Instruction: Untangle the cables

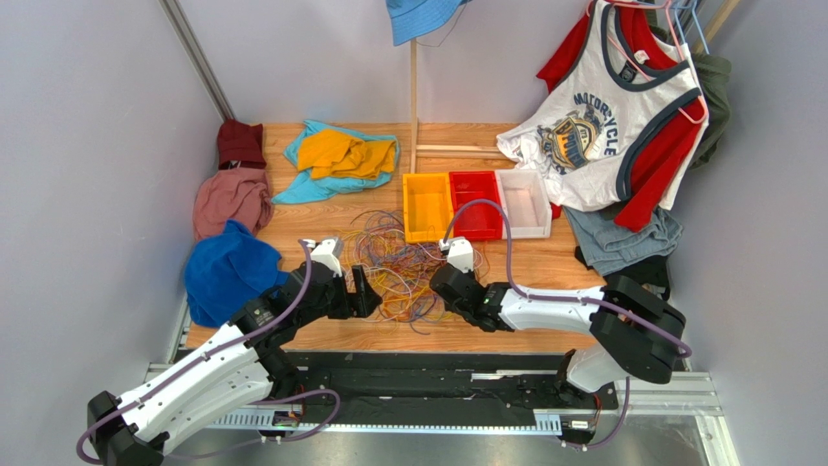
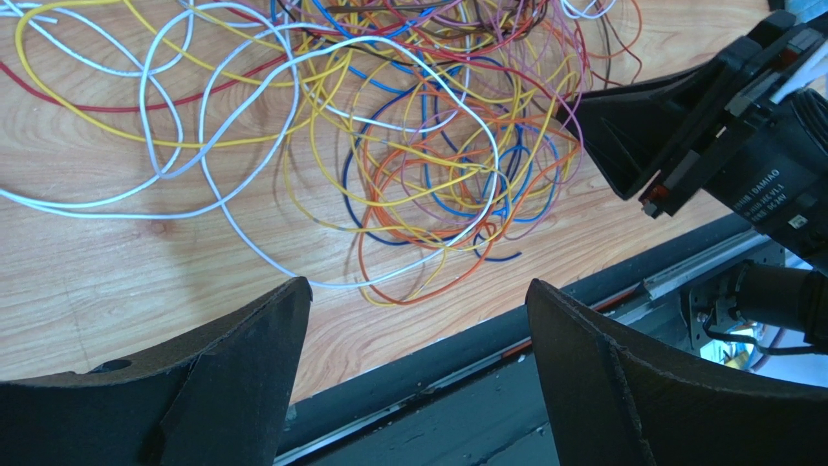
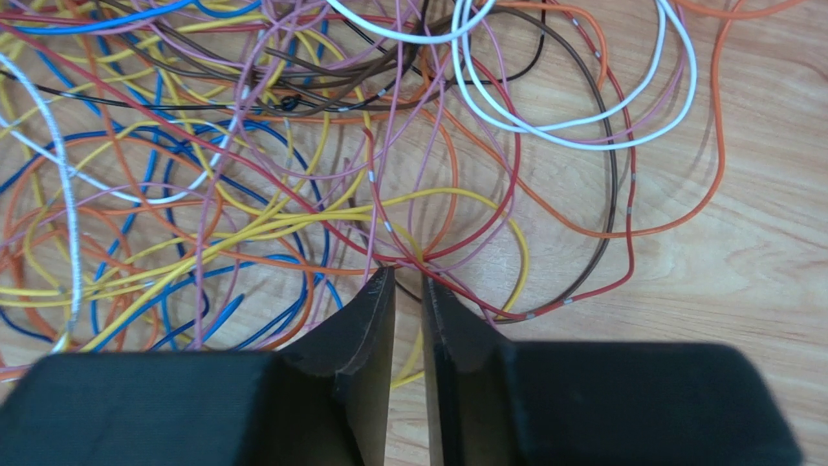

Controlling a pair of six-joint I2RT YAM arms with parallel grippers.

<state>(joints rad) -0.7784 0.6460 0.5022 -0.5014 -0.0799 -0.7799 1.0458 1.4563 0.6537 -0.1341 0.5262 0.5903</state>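
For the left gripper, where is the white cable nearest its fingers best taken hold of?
Grip the white cable on its lone stretch over bare wood, just outside the tangle. Come straight down with the open left gripper straddling it; no other wire seems to cross there.

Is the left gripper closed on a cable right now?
No, the left gripper is wide open, its fingers far apart and clamping nothing; the cables lie loose ahead.

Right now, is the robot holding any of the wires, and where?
The left end effector is open, empty. The right end effector is still closing, not yet pinching the cables where red, pink and yellow strands meet, mid-loop.
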